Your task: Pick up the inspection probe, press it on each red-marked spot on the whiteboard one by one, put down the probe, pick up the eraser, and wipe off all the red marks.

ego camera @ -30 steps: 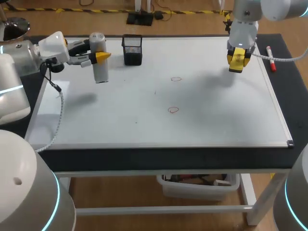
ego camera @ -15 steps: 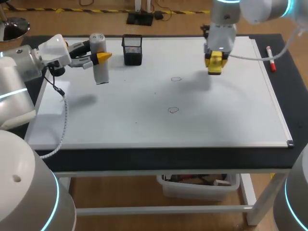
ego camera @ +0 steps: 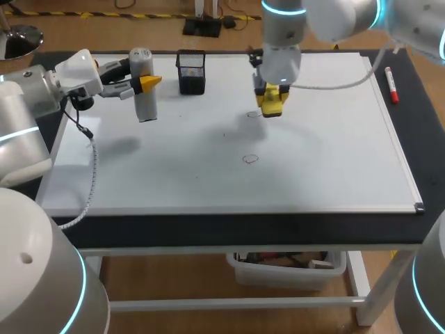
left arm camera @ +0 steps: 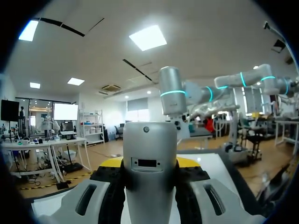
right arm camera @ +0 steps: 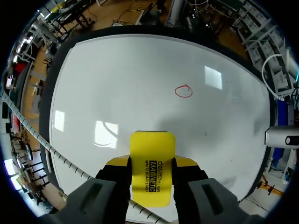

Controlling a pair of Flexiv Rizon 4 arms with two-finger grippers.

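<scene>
A white board (ego camera: 334, 160) covers most of a dark counter (ego camera: 208, 229). The right pincer (ego camera: 271, 104), reaching in to the board's middle, is closed on a yellow eraser (right arm camera: 152, 163), with one finger pressed on each of its sides. The eraser sits just beside the upper mark (ego camera: 254, 114), a small red ring. I cannot tell whether it touches the board. The lower mark (ego camera: 250, 158), another red ring, lies nearer the front edge and apart from the eraser.

At the board's far left, the left pincer (ego camera: 142, 83) is closed on the probe (ego camera: 142, 97), a grey upright cylinder that seems to be held above the surface. A black mesh holder (ego camera: 191, 72) stands near it. A red marker (ego camera: 391, 83) lies on the counter past the board's right edge.

Risks: the eraser is to one side of the ring, so a straight press down could miss it or clip it, leaving a red arc. A tilted eraser would wipe with one edge only. The probe is not yet put down, and a slack grip would drop it onto the board.

One second ago the eraser hung near the board's far right corner. Since then it has crossed leftward to the middle. The left arm and probe have barely shifted.
</scene>
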